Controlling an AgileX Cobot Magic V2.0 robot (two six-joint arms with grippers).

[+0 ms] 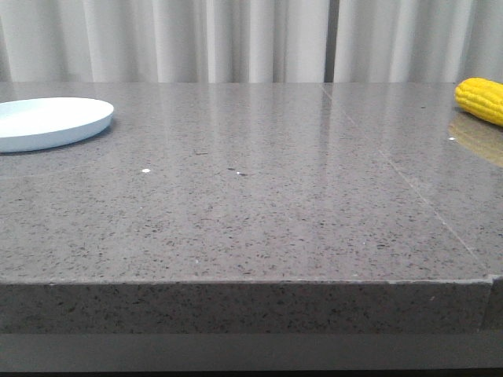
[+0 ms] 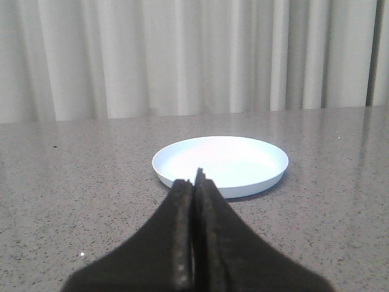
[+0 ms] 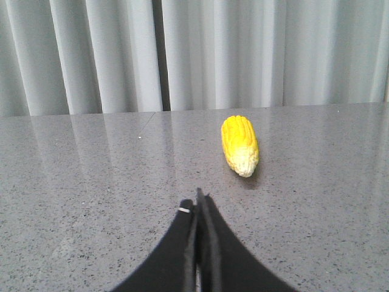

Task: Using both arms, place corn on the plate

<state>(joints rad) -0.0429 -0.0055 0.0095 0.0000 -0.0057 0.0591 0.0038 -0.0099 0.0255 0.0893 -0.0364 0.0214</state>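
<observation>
Closest to each wrist camera are the black grippers: the left gripper (image 2: 196, 182) has its fingers pressed flat together with nothing between them, and the right gripper (image 3: 197, 201) is clenched the same way, grasping nothing. Both are held well above the speckled grey counter (image 1: 259, 212). Just beyond the left one sits the plate (image 2: 220, 165), pale blue-white, bare inside, near the counter's far left corner. Beyond the right gripper the corn (image 3: 240, 145) lies on its side by the far right edge, well apart from the plate, its pale tip toward the gripper. White curtains (image 1: 251, 39) hang behind.
</observation>
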